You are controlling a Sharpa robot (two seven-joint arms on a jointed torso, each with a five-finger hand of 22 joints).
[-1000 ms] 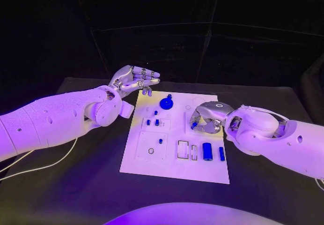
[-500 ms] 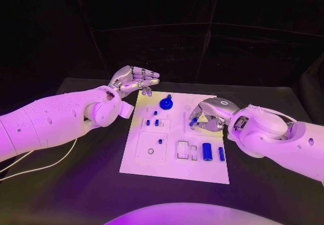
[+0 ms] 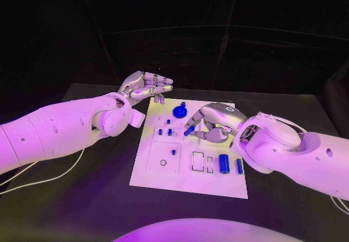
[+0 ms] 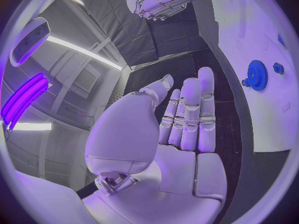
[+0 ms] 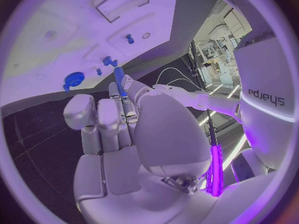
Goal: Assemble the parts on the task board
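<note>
We see the white task board (image 3: 190, 180) lying in the middle of the black bench (image 3: 87, 201), with both arms reaching in over its far half. The right hand (image 3: 211, 123) hovers above the middle of the board and pinches a slim blue peg (image 3: 189, 130) between its fingertips; the peg slants down toward the board, its lower end near two short blue pegs (image 3: 164, 132) that stand in the board's left part (whether it touches the board we cannot tell). From the right wrist camera the same peg (image 5: 118, 82) sticks out past the fingertips (image 5: 127, 87), pointing at the board's face.

The left hand (image 3: 146, 85) is held off the board's far left corner, palm facing sideways, fingers loosely spread and slightly curled, holding nothing. The left wrist view confirms this: its fingers (image 4: 190, 112) lie side by side, extended, with only bench and board edge beyond them.

On the board, a blue gear (image 3: 179, 112) sits near the far edge, just ahead of the right hand's fingertips. A small blue pin (image 3: 174, 151) stands in the square plate on the left half. Toward the near right, two blue cylinders (image 3: 230, 164) lie side by side, just beside rectangular slots (image 3: 197, 160).
</note>
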